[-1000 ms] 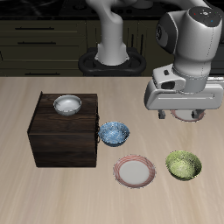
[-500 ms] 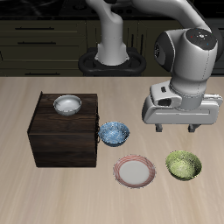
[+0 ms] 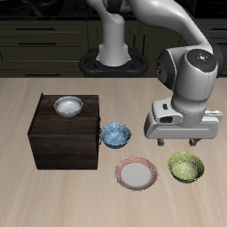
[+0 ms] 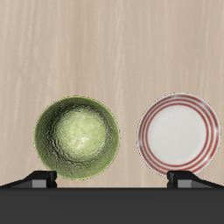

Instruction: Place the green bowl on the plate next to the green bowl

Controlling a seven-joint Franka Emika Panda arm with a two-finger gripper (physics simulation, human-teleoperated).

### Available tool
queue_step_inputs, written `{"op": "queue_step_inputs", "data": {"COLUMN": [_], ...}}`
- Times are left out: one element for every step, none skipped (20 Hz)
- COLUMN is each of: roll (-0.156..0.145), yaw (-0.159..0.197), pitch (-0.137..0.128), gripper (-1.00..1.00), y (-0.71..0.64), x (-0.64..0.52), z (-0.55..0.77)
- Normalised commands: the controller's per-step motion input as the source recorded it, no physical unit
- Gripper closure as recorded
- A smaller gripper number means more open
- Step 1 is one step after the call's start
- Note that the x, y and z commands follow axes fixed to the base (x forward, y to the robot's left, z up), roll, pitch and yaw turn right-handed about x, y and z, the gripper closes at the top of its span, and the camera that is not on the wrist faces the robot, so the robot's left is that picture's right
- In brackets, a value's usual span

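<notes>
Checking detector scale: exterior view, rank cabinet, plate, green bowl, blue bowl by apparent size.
1. Cabinet
2. Plate
3. Green bowl, blue bowl: look about alike, not ranked.

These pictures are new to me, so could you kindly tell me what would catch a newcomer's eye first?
The big grey-white gripper hangs over the table, fingers spread, just behind the green bowl near the front edge. The plate with its salmon-red rim lies beside that bowl, apart from it. Farther along stands a dark wooden box with a white-grey bowl on top and a blue-patterned bowl beside it.
</notes>
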Motion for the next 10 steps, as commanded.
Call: {"op": "queue_step_inputs", "data": {"roll": [0.0,0.051,-0.053,0.074,0.0,-0.06,0.0,0.078,-0.057,0.029], "yaw": [0.0,-0.047,0.007,0.089,0.0,0.047,0.0,-0.121,0.058,-0.038], "pitch": [0.0,0.05,-0.036,-0.022,0.0,-0.016,0.0,0.108,-0.021,0.04], "gripper": [-1.0,-1.0,-1.0,-1.0,-1.0,-1.0,-1.0,-1.0,-1.0,-1.0], "y": [-0.01,0.12,-0.07,0.15,0.0,-0.1,0.0,0.04,-0.03,0.1], "x": [0.12,-0.04,-0.17,-0.08,0.03,-0.02,0.0,0.02,-0.1,0.01], "z": [0.0,-0.28,-0.43,-0.34,0.0,-0.26,0.0,-0.54,-0.23,-0.31]}}
